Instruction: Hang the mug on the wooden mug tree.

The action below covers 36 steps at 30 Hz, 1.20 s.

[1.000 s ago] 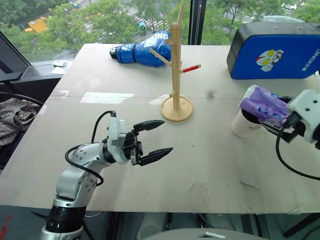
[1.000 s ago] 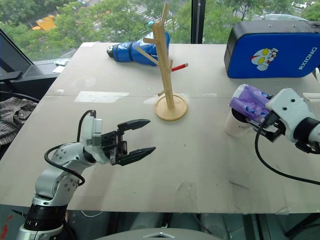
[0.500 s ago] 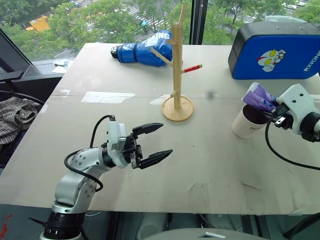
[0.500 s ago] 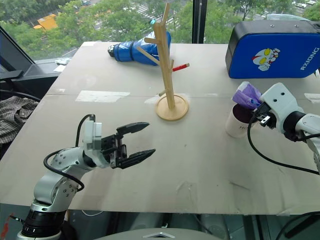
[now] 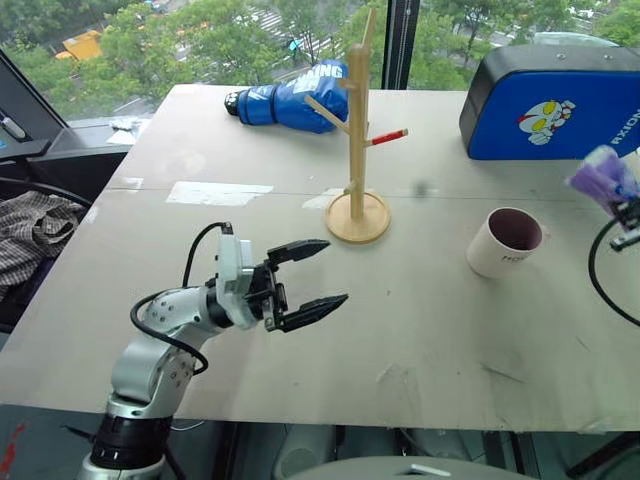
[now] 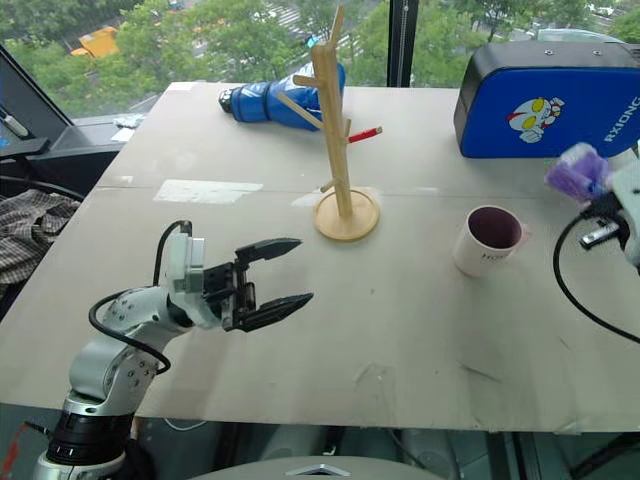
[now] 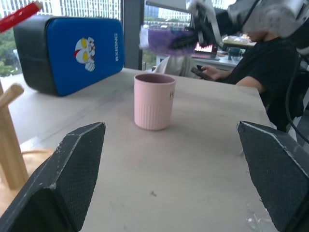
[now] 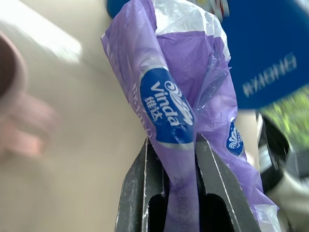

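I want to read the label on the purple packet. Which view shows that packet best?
The right wrist view: the purple packet is close up, pinched between the right gripper's fingers, its blue Vinda logo legible. Both eye views show it small at the table's right edge. The left wrist view shows it distant above the mug.

Bare table (image 5: 420,330) lies between left hand (image 5: 315,275) and mug (image 5: 505,241); wooden mug tree (image 5: 354,150) stands behind.

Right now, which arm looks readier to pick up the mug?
Probably the left gripper: it is open and empty. The right gripper, though nearer the mug, is shut on the purple packet.
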Motion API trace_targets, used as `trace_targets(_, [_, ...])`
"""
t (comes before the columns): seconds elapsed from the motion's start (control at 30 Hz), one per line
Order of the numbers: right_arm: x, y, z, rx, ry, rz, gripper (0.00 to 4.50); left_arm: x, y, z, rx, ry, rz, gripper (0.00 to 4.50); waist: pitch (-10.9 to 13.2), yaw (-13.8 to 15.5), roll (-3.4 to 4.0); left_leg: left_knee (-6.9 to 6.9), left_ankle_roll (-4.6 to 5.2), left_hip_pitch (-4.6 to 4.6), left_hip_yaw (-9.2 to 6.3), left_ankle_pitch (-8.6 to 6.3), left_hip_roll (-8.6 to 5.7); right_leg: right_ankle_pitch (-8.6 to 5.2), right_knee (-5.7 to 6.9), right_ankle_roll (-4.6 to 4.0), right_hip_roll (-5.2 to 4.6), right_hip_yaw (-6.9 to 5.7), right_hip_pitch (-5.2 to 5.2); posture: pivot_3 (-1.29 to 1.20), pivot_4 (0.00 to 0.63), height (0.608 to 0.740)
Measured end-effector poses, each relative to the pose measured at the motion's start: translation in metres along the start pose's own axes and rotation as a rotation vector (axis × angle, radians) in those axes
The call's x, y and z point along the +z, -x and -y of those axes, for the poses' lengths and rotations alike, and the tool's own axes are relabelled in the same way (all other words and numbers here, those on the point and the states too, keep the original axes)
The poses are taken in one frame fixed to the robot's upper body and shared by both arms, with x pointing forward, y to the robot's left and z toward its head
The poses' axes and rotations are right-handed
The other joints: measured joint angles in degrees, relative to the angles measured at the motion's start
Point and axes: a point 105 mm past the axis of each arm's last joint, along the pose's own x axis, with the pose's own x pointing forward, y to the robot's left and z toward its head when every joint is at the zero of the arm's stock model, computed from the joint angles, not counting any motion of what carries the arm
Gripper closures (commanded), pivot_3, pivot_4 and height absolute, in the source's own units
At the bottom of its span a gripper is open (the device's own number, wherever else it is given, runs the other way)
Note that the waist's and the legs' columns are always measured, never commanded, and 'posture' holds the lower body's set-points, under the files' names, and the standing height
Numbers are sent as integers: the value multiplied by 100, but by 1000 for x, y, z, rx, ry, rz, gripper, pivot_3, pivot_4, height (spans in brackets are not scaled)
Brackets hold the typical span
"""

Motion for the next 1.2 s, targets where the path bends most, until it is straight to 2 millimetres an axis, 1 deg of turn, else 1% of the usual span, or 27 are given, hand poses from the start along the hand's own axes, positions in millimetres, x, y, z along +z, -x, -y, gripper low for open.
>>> trace_targets(0.03, [-16, -8, -5, -1, -22, -39, 4469, 2, -2, 0, -10, 2, 12, 0, 1, -29, 1, 0, 0, 4, 4, 0, 0, 0, 5, 0, 0, 4, 0, 0, 150, 740])
trace_targets(0.13, [-44, -21, -14, 11, -23, -118, 4469, 3, -4, 0, -13, 20, 26, 0, 5, -98, 13, 0, 0, 5, 7, 0, 0, 0, 7, 0, 2, 6, -1, 0, 150, 740])
trace_targets(0.17, [-52, -25, -16, 20, -21, -138, 3677, 4, -5, 0, -15, 26, 33, 0, 6, -114, 13, 0, 0, 5, 7, 0, 0, 0, 6, 0, 2, 6, -1, 0, 150, 740])
trace_targets(0.2, [-59, -28, -18, 31, -16, -156, 3420, 5, -6, 0, -20, 27, 38, 0, 6, -120, 13, 0, 0, 5, 7, 0, 0, 0, 5, 0, 4, 6, -1, 0, 150, 740])
trace_targets(0.3, [-77, -30, -22, 70, 26, -200, 2053, 5, -8, 0, -24, 29, 41, 0, 11, -115, 23, -1, 0, 2, 6, 0, 0, 0, 3, 1, 4, 5, -2, 0, 150, 740])
trace_targets(0.37, [-78, -22, -16, 85, 84, -205, 1124, 4, -8, 0, -23, 36, 41, 0, 16, -94, 38, -1, 1, 0, 6, 0, -1, -1, 0, 1, 2, 4, -2, 0, 150, 740])
trace_targets(0.4, [-75, -15, -11, 88, 89, -190, 751, 3, -8, 0, -21, 39, 42, 0, 17, -80, 38, -1, 1, -2, 3, 0, -1, -1, -1, 2, 2, 2, -2, 0, 150, 740])
trace_targets(0.47, [-55, 4, -6, 132, 28, -97, 751, 2, -8, 1, -17, 46, 41, 0, 17, -68, 38, -3, 2, -3, -1, -1, 2, -1, -2, 2, 5, -1, 0, 0, 150, 740])
trace_targets(0.53, [-32, 22, -11, 196, -38, 13, 751, 1, -7, 1, -14, 51, 39, 0, 18, -74, 33, -3, 8, 1, -5, -4, 5, -1, -2, 2, 8, -4, 4, 0, 150, 740])
trace_targets(0.57, [-22, 27, -15, 215, -58, 66, 751, 1, -7, 1, -13, 52, 39, 0, 18, -96, 28, -2, 12, 4, -4, -7, 6, -1, 0, 2, 9, -1, 6, 0, 150, 740])
trace_targets(0.6, [-17, 29, -18, 222, -74, 94, 751, 1, -7, 1, -13, 51, 39, 0, 18, -119, 21, 0, 16, 9, -2, -9, 6, 1, 1, 2, 9, 3, 11, 0, 150, 740])
trace_targets(0.63, [-17, 28, -20, 224, -88, 102, 751, 1, -7, 1, -13, 51, 39, 0, 19, -122, 19, 2, 21, 12, 0, -12, 4, 1, 2, 2, 7, 4, 15, 0, 150, 740])
trace_targets(0.73, [-23, 16, -33, 207, -165, 124, 751, 3, -8, 0, -13, 43, 42, 0, 18, -110, 15, 5, 18, 15, 0, -10, 0, 3, 4, 4, 3, 3, 17, 0, 150, 740])
trace_targets(0.8, [-27, 5, -44, 213, -219, 137, 751, 5, -10, -1, -16, 35, 44, 0, 19, -109, 16, 4, 2, 15, -1, -1, 0, 3, 7, 4, 4, 3, 14, 0, 150, 740])
trace_targets(0.87, [-35, -5, -59, 243, -241, 122, 751, 7, -11, -3, -13, 25, 43, 0, 19, -104, 20, 2, 0, 11, -1, 0, 0, 2, 5, 4, 4, 1, 9, 0, 150, 740])
trace_targets(0.97, [-36, -14, -64, 250, -251, 131, 751, 6, -10, -4, -6, 27, 35, 0, 20, -106, 21, 1, -1, 3, 0, 1, 0, 2, -1, 4, 4, 4, 0, 0, 150, 740])
trace_targets(1.07, [-29, -23, -64, 250, -265, 165, 751, 5, -8, -4, 3, 32, 23, 0, 20, -118, 21, 0, -1, 5, 1, 0, 0, 2, -2, 4, 4, 6, 1, 0, 150, 740])
trace_targets(1.17, [-25, -39, -70, 259, -288, 186, 751, 2, -4, 0, 11, 43, 11, 0, 20, -126, 20, 0, -1, 7, 1, 1, 1, 2, 2, 4, 6, 7, 1, 0, 150, 740])
trace_targets(1.2, [-25, -41, -71, 260, -291, 184, 751, 2, -4, 1, 9, 42, 8, 0, 21, -120, 22, 0, -1, 7, 1, 1, 0, 2, 3, 4, 5, 7, 0, 0, 150, 740])
